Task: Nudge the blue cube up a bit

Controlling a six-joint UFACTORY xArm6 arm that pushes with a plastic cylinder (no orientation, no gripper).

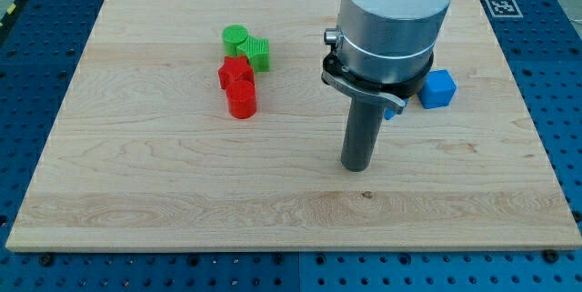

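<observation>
The arm had no gripper to open or close, just my tip point(356, 166) resting on the wooden board point(136, 201). The blue cube point(438, 89) sat up and to the view's right of it. Red blocks point(239, 87) and green blocks point(247, 46) clustered well off left.

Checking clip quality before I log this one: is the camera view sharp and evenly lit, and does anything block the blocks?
Camera view: sharp throughout, even soft light, only faint shadows under the red blocks and green blocks; no glare on the wooden board. The arm's grey body hides part of the area left of the blue cube; my tip sits below-left of it, apart.
</observation>
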